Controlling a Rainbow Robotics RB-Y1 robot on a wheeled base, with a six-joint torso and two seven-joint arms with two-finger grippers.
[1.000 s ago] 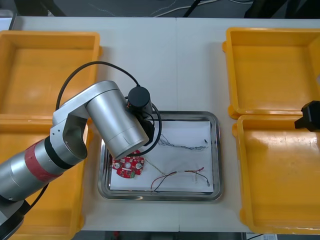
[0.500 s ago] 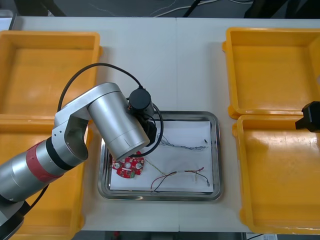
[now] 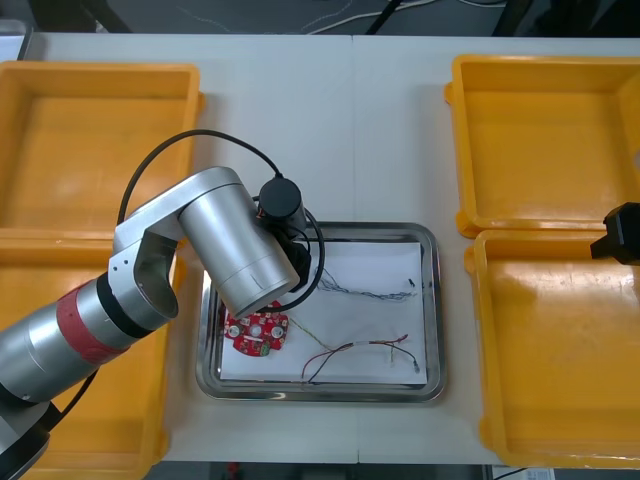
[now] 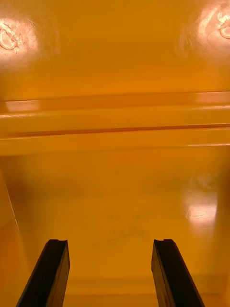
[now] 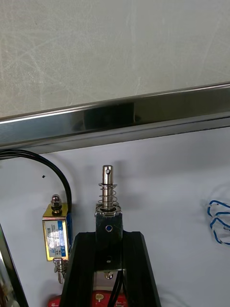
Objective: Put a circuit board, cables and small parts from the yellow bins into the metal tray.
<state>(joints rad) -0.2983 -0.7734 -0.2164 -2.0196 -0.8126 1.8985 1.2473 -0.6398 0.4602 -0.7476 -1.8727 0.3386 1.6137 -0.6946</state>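
- The light desk point(image 3: 350, 130) has a seam running down its middle; dark floor point(image 3: 250, 15) lies beyond its far edge.
- Yellow bins point(image 3: 100, 70) sit two at each side, with the metal tray point(image 3: 432, 300), white inside, between them.
- In the tray lie a round red circuit board point(image 3: 255, 335) at its left, a blue and white cable point(image 3: 370, 293) and a red and yellow cable point(image 3: 360, 348).
- The left arm reaches over the tray's left part, covering part of the board.
- The left gripper point(image 5: 109, 235) is clamped on a small metal part point(image 5: 109, 192) with a spring, above the white lining.
- A second small part point(image 5: 56, 235) lies just beside it, with a black cable point(image 5: 60, 172) curving next to it.
- The right gripper point(image 4: 110, 242), fingers apart, hangs over a right-hand bin.
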